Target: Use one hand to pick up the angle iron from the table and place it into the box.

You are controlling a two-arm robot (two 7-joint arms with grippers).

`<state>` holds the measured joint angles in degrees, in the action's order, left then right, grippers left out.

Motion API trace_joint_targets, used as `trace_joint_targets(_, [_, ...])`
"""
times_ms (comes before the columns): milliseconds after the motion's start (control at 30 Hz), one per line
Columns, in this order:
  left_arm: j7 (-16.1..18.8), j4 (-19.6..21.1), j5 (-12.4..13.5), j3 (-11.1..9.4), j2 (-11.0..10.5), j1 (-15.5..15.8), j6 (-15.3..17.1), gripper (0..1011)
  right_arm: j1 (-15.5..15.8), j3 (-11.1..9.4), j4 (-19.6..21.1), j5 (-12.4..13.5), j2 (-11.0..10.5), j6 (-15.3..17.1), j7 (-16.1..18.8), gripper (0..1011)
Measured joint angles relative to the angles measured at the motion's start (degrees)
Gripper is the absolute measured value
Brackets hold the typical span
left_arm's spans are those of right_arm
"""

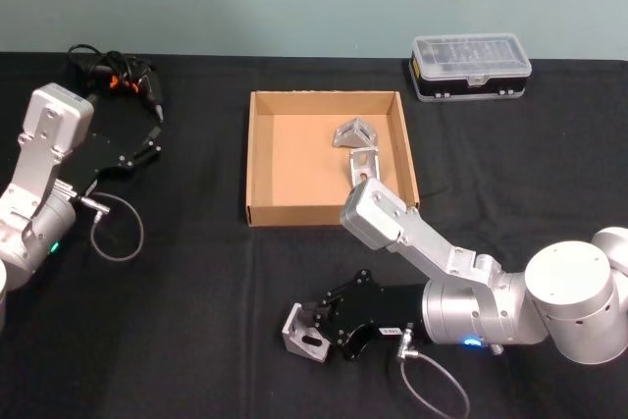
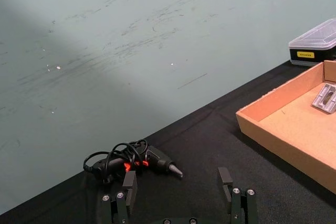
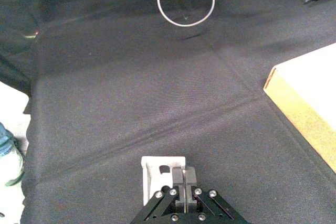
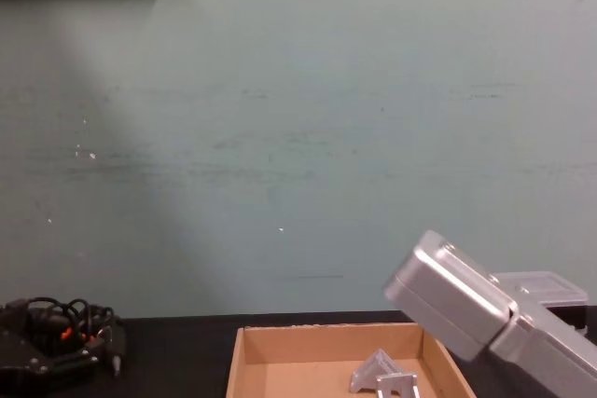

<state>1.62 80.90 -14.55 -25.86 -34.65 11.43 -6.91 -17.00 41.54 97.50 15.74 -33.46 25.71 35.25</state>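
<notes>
Angle iron (image 1: 304,334) sits on the near part of the table (image 1: 196,282), in front of the box and a little to its left side, with the right gripper (image 1: 319,326) reaching in from the right. In the right wrist view the fingers are pressed together on the upright flange of the bracket (image 3: 160,177), so the grasp looks made, though the piece seems to rest on the cloth and not yet be lifted. Its slotted face shows toward the camera in the head view, its other leg stands at the end away from the gripper; the piece is about as wide as it is tall, so I cannot name a clear long axis, only that its corner edge runs roughly from the near left toward the far right.

Farther back lies the box (image 1: 263,164), well apart from the held bracket. Two similar brackets (image 1: 355,144) already lie inside it toward its far right part, so earlier pieces appear delivered. What remains for this one, by my judgement, is the lift, the carry over the near wall, and the release.

Off to the left, the left gripper (image 2: 178,195) hangs parked above the table with its fingers spread and nothing between them. Beyond it a corded tool (image 2: 137,162) lies near the wall, and an organiser case (image 1: 471,64) stands behind the box to the right.
</notes>
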Motion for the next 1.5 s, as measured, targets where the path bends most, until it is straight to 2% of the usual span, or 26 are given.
trace_joint_targets(267, [0.0,0.0,0.0,0.0,0.0,0.0,0.0,1000,-0.2,-0.5,0.1,0.4,0.1,-0.4,0.3,27])
trace_joint_targets(467, [0.0,0.0,0.0,0.0,0.0,0.0,0.0,1000,-1.2,-1.6,1.3,1.2,0.4,-1.3,0.2,28])
trace_joint_targets(667, [0.0,0.0,0.0,0.0,0.0,0.0,0.0,1000,-3.7,-4.1,1.8,2.0,1.5,-3.1,-1.5,28])
trace_joint_targets(833, [0.0,0.0,0.0,0.0,0.0,0.0,0.0,1000,-5.8,-5.7,0.1,1.6,2.5,-4.8,-3.3,27])
trace_joint_targets(1067, [0.0,0.0,0.0,0.0,0.0,0.0,0.0,1000,-10.1,-6.6,-6.0,-1.4,4.9,-7.8,-5.3,28])
trace_joint_targets(1267, [0.0,0.0,0.0,0.0,0.0,0.0,0.0,1000,-14.2,-6.0,-15.7,-5.0,9.1,-11.2,-6.2,27])
trace_joint_targets(1500, [0.0,0.0,0.0,0.0,0.0,0.0,0.0,1000,-17.1,-5.0,-24.0,-7.4,12.9,-13.6,-6.6,27])
